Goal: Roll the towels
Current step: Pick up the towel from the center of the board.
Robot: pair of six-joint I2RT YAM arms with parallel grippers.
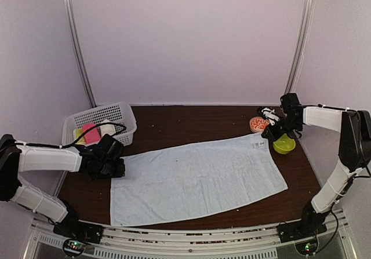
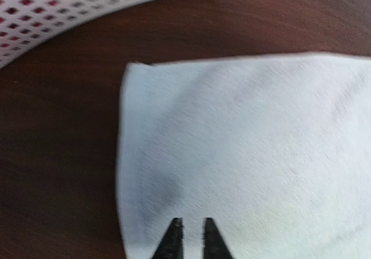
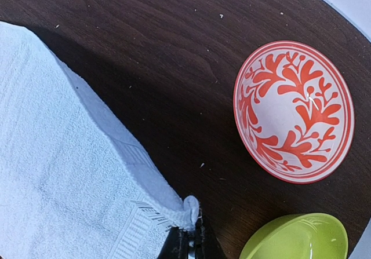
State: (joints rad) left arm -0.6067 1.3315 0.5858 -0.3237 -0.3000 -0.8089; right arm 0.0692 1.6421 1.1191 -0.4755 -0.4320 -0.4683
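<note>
1 pale towel [image 1: 197, 175] lies spread flat on the surface [image 1: 191, 120], one corner pinched tight in the closed right fingers [image 3: 184, 248], probably to hold it taut for rolling, while the left fingers [image 2: 174, 239], a narrow gap apart and gripping nothing, hover over its opposite end, that corner just ahead of them.
</note>
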